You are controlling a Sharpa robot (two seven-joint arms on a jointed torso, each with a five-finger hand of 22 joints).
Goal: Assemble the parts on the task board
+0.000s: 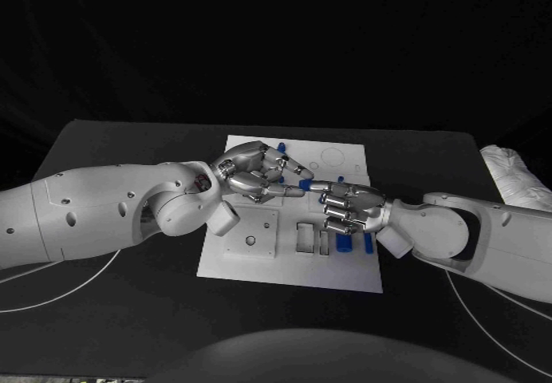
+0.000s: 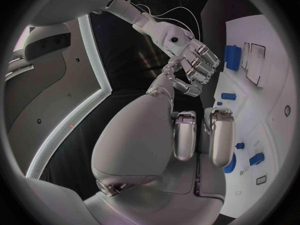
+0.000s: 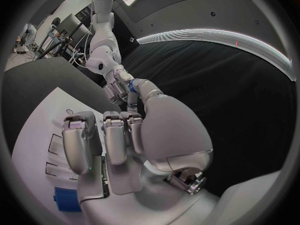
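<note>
While the two arms met over the middle of the task board (image 1: 247,267), the left robot hand (image 1: 255,174) hung above the board's centre with its fingers curled inward; a blue part (image 1: 280,148) peeked out at its twelve o'clock side, but whether that hand gripped anything could not be told. Just to its four o'clock, the right robot hand (image 1: 345,206) reached in, its fingers curled and a small blue part (image 1: 306,184) pinched at the fingertips, touching or nearly touching the left hand's fingers. More blue parts (image 1: 344,245) lay on the board under the right hand, beside the rectangular slots (image 1: 305,237) at six o'clock.

Judged from this, the step in hand was a transfer or mating of the small blue piece between the two hands, above the board and not yet seated in it. The next move probably called for close alignment of both sets of fingertips and a firm hold before either hand let go.
</note>
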